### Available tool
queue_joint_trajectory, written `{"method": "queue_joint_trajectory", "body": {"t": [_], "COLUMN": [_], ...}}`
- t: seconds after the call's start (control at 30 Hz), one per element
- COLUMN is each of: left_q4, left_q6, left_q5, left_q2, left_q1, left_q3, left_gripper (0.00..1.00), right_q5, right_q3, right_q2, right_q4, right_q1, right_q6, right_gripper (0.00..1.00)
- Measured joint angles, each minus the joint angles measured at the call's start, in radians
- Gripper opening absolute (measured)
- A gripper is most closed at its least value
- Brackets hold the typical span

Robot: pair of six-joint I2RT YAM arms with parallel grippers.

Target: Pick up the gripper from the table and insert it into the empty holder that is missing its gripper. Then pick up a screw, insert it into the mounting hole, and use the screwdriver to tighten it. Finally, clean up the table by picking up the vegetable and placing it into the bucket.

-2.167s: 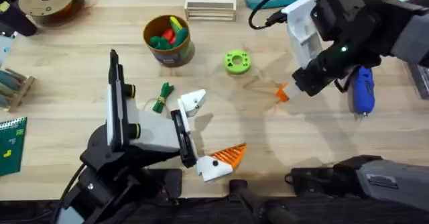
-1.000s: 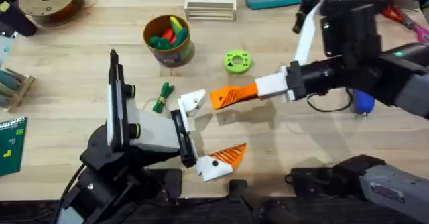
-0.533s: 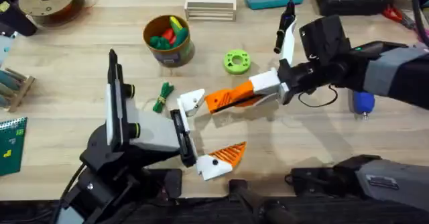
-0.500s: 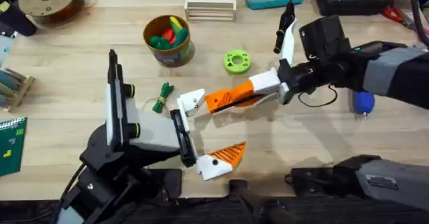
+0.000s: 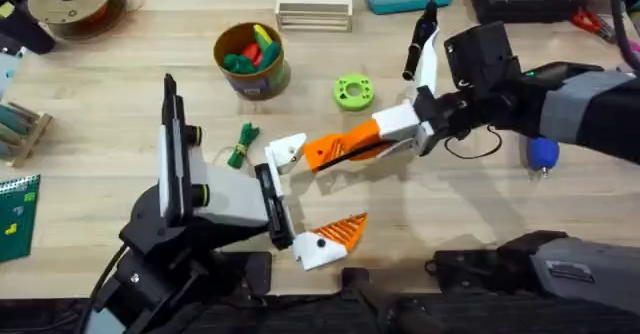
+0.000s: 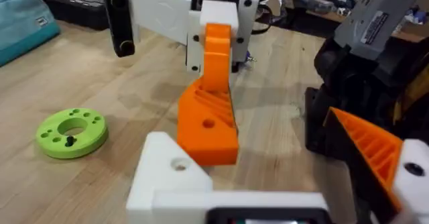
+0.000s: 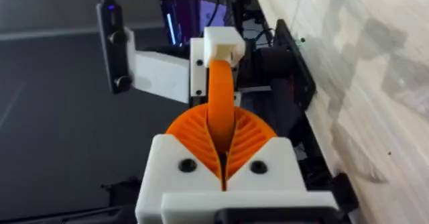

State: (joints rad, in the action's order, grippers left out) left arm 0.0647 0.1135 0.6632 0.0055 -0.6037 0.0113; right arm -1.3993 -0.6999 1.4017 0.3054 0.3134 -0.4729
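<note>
Light wooden plank table (image 5: 90, 189). Nearest: left gripper (image 5: 295, 204), jaws apart; one white blocky holder (image 5: 287, 150) bare, its partner bearing an orange tip. Right gripper (image 5: 340, 146), jaws clamped on the small orange ribbed wedge gripper (image 5: 322, 151), whose end sits just beside, perhaps touching, the bare holder. Farther: green leafy toy vegetable (image 5: 241, 144), yellow-rimmed tin bucket (image 5: 250, 59), blue cylindrical screwdriver (image 5: 541, 154).

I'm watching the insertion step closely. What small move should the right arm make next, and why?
Probably ease the gripper a little farther toward the holder. The right gripper is shut on it, and its tip sits at the bare white mount, seemingly not yet seated.
</note>
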Motion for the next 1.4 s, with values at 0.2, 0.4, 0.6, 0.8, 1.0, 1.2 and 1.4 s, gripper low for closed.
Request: {"method": "queue_joint_trajectory", "body": {"t": [0.2,0.4,0.6,0.8,1.0,1.2,1.4], "left_q4": [0.0,0.0,0.0,0.0,0.002,0.002,0.003], "left_q6": [0.0,0.0,0.011,0.02,0.045,0.061,0.064], "left_q5": [-0.001,-0.03,-0.053,-0.083,-0.113,-0.154,-0.188], "left_q2": [0.0,0.0,0.0,0.0,0.0,0.0,0.0], "left_q1": [0.0,0.006,0.01,0.014,0.02,0.027,0.034], "left_q3": [0.0,0.0,0.0,0.0,0.0,0.0,0.0], "left_gripper": [0.987,0.987,0.987,0.987,0.987,0.987,0.987], "right_q5": [0.042,0.049,0.075,0.149,0.249,0.332,0.393], "right_q3": [0.0,0.002,0.002,0.002,0.002,0.002,0.002], "right_q2": [0.0,0.023,0.055,0.065,0.064,0.057,0.057], "right_q4": [-0.057,-0.201,-0.311,-0.45,-0.504,-0.567,-0.597], "right_q1": [0.014,0.034,0.084,0.143,0.205,0.232,0.262], "right_q6": [-0.035,-0.142,-0.282,-0.438,-0.538,-0.589,-0.603], "right_gripper": [0.018,0.018,0.018,0.017,0.017,0.016,0.016]}}
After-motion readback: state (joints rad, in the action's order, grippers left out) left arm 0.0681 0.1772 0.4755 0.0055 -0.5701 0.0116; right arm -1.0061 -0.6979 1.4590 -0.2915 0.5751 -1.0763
